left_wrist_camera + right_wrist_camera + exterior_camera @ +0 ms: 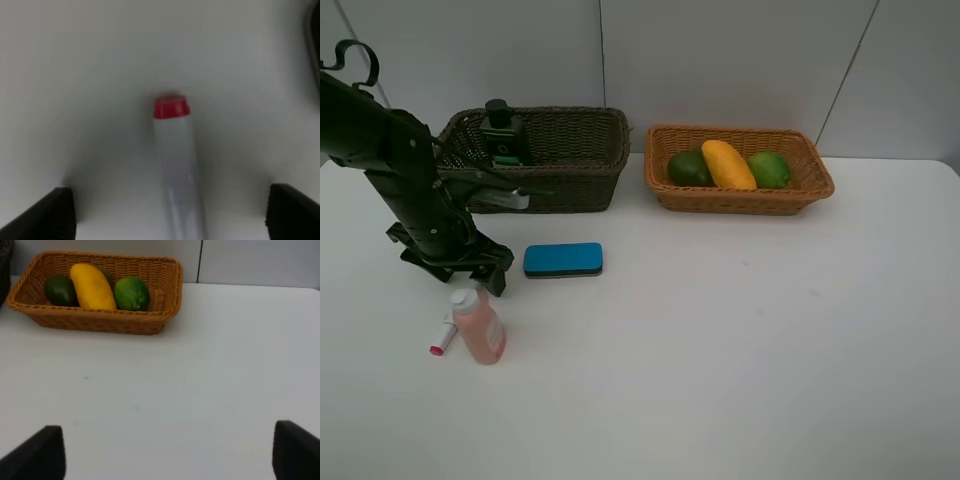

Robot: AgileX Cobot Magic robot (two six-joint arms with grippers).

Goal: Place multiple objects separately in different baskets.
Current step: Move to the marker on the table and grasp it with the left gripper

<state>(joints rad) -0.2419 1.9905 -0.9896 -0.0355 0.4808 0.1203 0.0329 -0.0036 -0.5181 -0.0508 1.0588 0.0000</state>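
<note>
Nearby, pink bottle (480,330) beside marker (442,341).

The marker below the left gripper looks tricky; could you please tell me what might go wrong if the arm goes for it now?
1. The pink bottle stands upright right beside the marker, so the open left gripper could well knock it over on the way down.
2. The marker is slim and lies flat on the table; it may roll or slip as the jaws close.
</note>
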